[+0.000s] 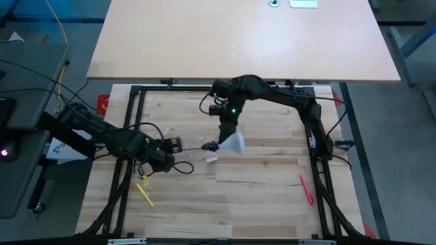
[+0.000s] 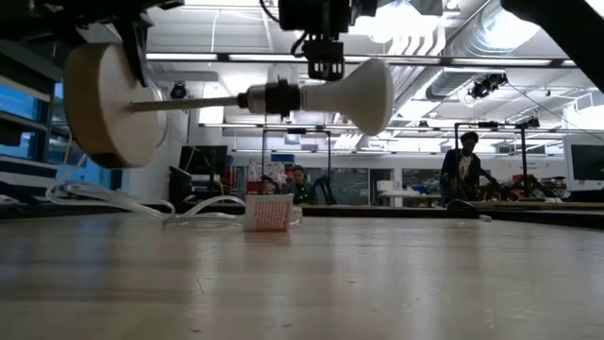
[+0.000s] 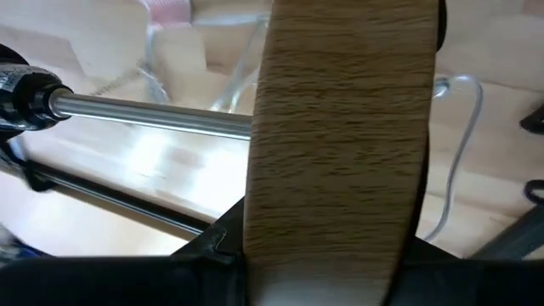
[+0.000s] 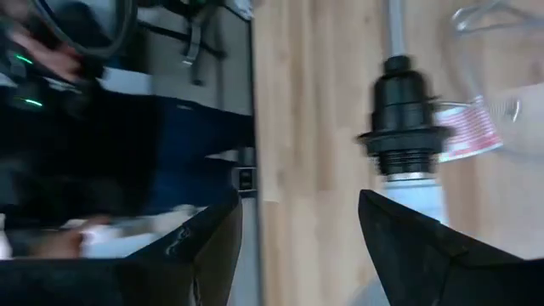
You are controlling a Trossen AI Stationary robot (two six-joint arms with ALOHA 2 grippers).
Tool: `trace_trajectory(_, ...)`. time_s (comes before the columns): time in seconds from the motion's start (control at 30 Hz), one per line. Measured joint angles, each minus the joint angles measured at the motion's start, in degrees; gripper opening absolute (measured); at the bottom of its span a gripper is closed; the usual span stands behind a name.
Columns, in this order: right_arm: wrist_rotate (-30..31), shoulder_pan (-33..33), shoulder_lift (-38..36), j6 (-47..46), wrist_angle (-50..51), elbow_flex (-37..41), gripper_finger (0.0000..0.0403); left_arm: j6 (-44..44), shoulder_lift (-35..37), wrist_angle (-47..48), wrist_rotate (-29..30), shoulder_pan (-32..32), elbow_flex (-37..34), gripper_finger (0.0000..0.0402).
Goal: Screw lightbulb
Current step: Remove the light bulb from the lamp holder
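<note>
A lamp base, with a round wooden disc, a thin metal stem and a black socket, is held level above the table. The white lightbulb sticks out of the socket, its greyish base inside it; it also shows in the high view. My left gripper is shut on the disc. My right gripper hangs open over the bulb's neck, beside the socket. My left gripper pinches the wooden disc by its two flat faces, at the rim, between its two fingers. The fingers come steeply down from the table's left. The disc stands on edge, lifted clear, and the stem and bulb point toward the table's right. Of my right gripper, one finger stands in front of the bulb's neck; I cannot tell whether it touches it.
A small red-and-white item lies under the bulb, with a clear cord beside it. A yellow piece lies near left and a red pen near right. A black frame rims the table. People show far behind.
</note>
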State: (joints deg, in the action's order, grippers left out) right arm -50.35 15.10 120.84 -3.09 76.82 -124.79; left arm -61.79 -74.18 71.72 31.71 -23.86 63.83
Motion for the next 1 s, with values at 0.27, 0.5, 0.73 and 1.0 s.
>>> trace_trajectory(0.27, -13.9, 3.6, 4.0, -4.0, 0.5, 0.0, 0.0227, 0.9, 2.7, -2.3, -0.4, -5.2, 0.0, 0.0107)
trace_trajectory(0.5, -18.3, 1.9, 4.1, -2.2, 0.1, -1.5, 0.0226, 17.8, 3.9, -1.7, -12.9, -5.0, 0.0, 0.0107)
trace_trajectory(0.73, 5.2, -3.5, 0.1, 4.0, -4.1, -7.7, 0.0226, 20.0, 3.9, -3.3, -31.3, -2.6, 0.0, 0.0107)
trace_trajectory(1.0, 56.7, -17.2, -1.3, 23.4, 0.7, -6.6, 0.0226, 14.4, 4.8, -2.5, -28.1, 2.4, 0.0, 0.0107)
